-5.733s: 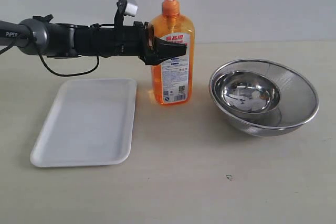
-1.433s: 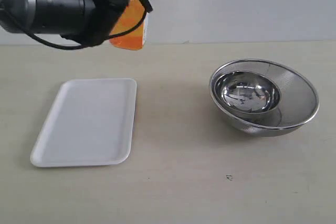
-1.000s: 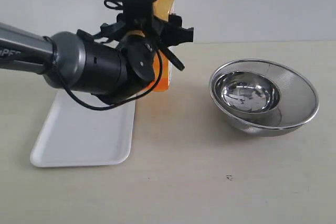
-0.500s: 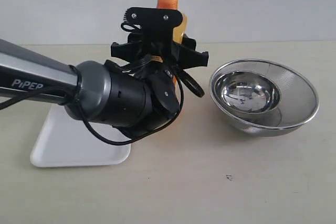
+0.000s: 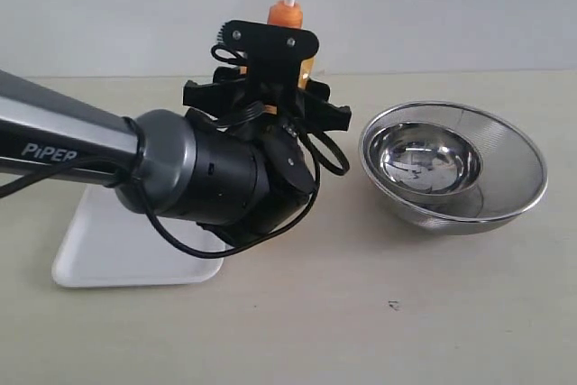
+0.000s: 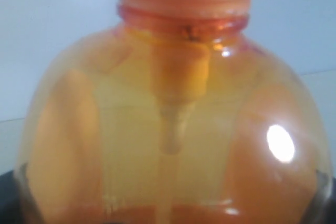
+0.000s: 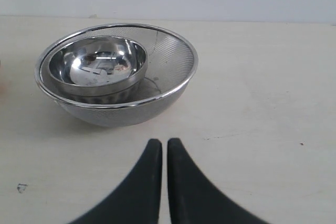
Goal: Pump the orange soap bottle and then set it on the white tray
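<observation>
Even, bright, diffuse light is thrown across the table (image 5: pixel 424 331); only faint, soft-edged shadows are cast beneath the steel bowls (image 5: pixel 509 182) and the arm (image 5: pixel 207 178); sharp highlights are caught inside the inner bowl (image 5: pixel 424 161); in the left wrist view the orange soap bottle (image 6: pixel 105 145) is rendered badly blurred, too close for focus, and a round white glare spot is seen on its shoulder; the right wrist view is rendered crisp, with the right gripper (image 7: pixel 164 143) softened toward the frame's edge.
</observation>
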Robot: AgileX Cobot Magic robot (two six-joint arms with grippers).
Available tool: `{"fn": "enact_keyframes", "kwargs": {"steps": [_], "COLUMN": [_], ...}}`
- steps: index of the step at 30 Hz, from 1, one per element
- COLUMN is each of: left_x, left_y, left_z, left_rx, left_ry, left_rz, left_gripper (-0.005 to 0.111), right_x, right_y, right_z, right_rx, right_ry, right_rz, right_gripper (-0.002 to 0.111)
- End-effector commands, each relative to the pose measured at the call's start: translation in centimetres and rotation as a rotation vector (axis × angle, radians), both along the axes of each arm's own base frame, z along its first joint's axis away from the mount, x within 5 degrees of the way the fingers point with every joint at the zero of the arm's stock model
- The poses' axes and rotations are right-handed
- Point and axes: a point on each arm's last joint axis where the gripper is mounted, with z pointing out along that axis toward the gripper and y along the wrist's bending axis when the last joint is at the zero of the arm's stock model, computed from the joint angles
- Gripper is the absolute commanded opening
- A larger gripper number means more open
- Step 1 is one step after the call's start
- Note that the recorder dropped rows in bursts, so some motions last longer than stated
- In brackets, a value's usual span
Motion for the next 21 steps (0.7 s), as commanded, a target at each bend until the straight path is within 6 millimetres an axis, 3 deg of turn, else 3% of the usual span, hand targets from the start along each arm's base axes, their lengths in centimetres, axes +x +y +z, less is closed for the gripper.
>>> {"fn": "enact_keyframes", "kwargs": {"steps": [1,13,21], "left_x": [-0.24,-0.23,-0.23], "left_y": [-0.2,-0.17,-0.18], "left_z": [1.54,1.59,1.57], "left_rx": [0.056,0.058,0.057], "left_ry": [-0.089,-0.094,-0.093], "left_rz": [-0.005,-0.002,-0.003], "left_gripper": [0.005,0.005,0.005], "right_x": [-0.02,-0.02,0.0], "right_y": [-0.01,-0.01,-0.1], "right_z": [0.1,0.1,0.13], "right_rx": [0.0,0.0,-0.093], "right_ry": [-0.011,-0.011,-0.023], "right_rz": [0.0,0.0,0.015], "right_gripper": [0.001,0.001,0.001]}}
